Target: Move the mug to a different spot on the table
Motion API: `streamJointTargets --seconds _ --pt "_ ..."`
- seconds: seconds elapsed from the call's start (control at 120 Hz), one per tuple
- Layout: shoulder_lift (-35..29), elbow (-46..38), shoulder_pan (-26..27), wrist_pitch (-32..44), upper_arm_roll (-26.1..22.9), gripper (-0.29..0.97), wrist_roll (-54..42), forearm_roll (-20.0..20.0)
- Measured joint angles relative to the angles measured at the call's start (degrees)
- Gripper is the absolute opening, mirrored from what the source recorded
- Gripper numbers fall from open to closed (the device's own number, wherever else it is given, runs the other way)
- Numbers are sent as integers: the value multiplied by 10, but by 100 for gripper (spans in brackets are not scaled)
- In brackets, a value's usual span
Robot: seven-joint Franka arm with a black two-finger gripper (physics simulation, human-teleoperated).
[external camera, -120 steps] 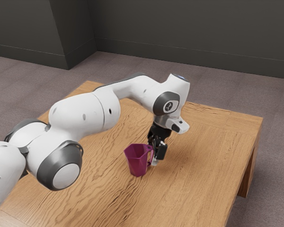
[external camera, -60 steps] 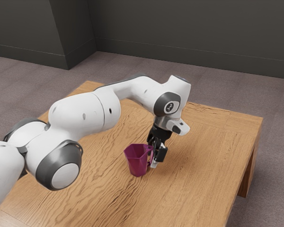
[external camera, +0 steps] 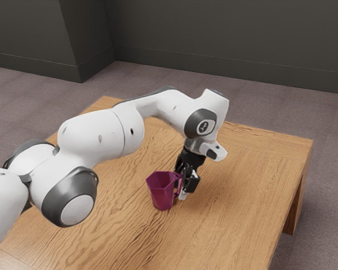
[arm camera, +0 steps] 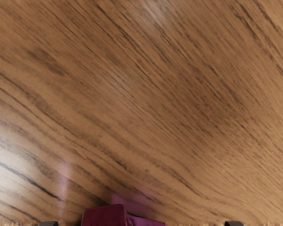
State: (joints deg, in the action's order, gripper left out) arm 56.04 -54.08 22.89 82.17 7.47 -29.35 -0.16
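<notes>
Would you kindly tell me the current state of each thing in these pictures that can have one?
mug: upright, opening facing up, apparently resting on the table, nothing visible inside.
gripper: lowered beside the mug, on the side toward the exterior view's right, right up against it.
table: level, carrying the mug near its middle.

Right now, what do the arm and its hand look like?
The arm is glossy white, built of rounded, bulbous links with dark grey rings at the joints and small dark dots on its shells. The hand is black, small and boxy, under a white wrist housing.
</notes>
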Motion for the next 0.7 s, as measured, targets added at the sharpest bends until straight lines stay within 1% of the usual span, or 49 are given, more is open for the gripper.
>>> streamJointTargets --seconds 0.275,0.425,0.7 --pt "-1 4 7 -22 17 40 7 -1" --pt "-6 4 8 -26 17 33 10 -1" --pt "-9 4 8 -29 17 16 13 -1"
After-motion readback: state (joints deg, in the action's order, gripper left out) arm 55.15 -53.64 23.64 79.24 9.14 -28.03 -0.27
